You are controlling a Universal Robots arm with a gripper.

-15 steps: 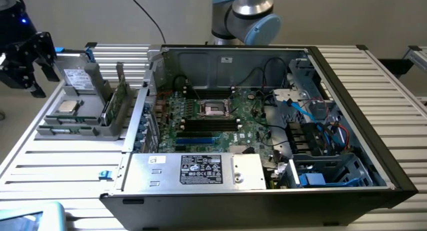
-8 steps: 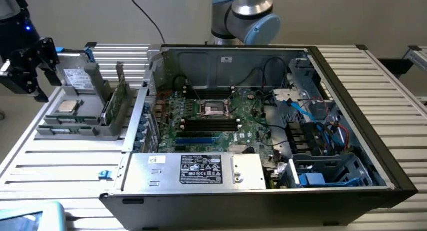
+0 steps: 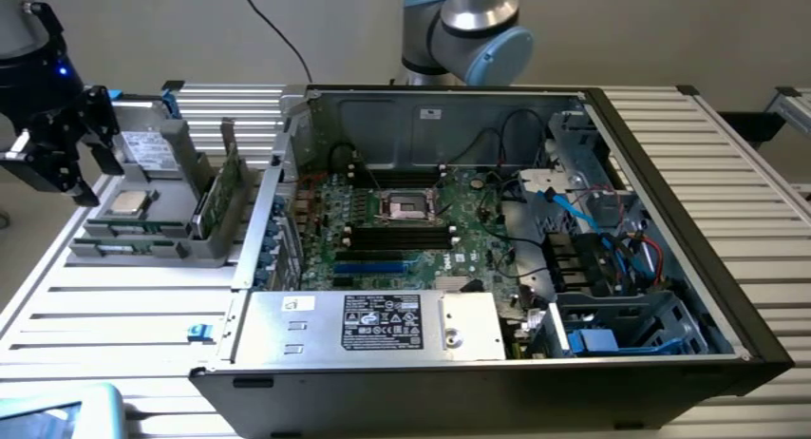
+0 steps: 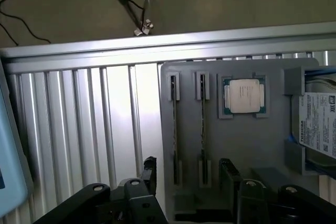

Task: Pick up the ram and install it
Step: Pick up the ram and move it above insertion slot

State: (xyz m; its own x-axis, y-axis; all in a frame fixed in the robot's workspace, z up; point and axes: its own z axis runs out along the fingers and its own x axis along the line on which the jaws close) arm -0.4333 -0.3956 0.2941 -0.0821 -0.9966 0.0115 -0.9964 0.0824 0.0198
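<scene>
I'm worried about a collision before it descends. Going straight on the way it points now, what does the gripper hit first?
Most likely the ram standing on edge in the gray holder: the open gripper points down with its fingers straddling the sticks. Height above them is unclear.

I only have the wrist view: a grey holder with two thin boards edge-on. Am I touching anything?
Observer: No. In the exterior view the hand hangs in the air, off the end of the grey holder where the ram stands on edge.
Operator: Where is the computer from there?
Observer: The open case lies to the exterior view's right of the holder, with its motherboard facing up.
Operator: Are there free slots?
Observer: The black slots near the middle of the board look empty.
</scene>
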